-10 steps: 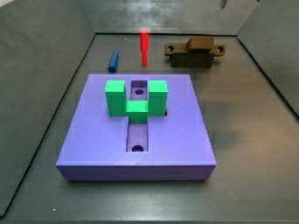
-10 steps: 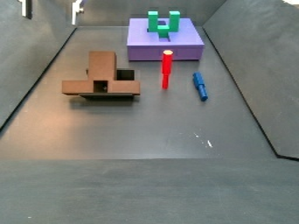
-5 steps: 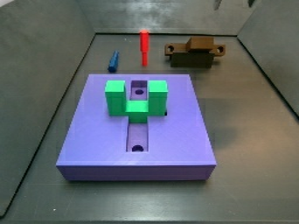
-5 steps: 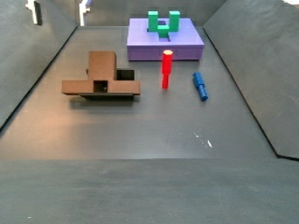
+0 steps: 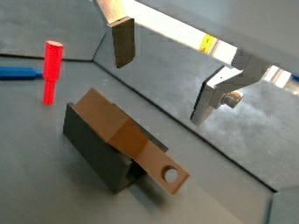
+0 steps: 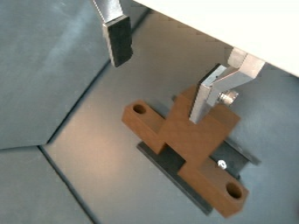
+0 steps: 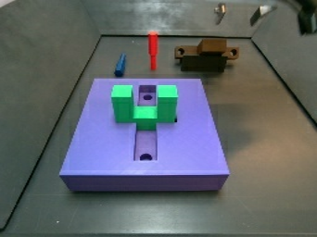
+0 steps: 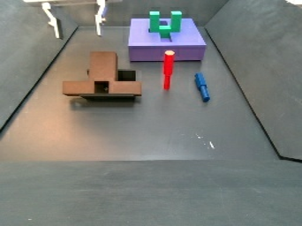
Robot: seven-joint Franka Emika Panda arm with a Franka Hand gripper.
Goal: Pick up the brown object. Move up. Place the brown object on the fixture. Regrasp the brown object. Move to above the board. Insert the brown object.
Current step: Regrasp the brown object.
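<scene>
Two fingers apart and empty above the brown object: the regrasp is the likely step in hand.

Going left to right in a side view, the gripper (image 8: 74,19) hangs high at the back, the brown object (image 8: 102,86) lies across the fixture (image 8: 119,91) on the surface, and the board (image 8: 167,42) waits well apart. In a wrist view the fingers (image 6: 117,41) straddle open air over the bar. Next, judging from this, the gripper must descend and close on the bar. No readable writing shows anywhere.
</scene>
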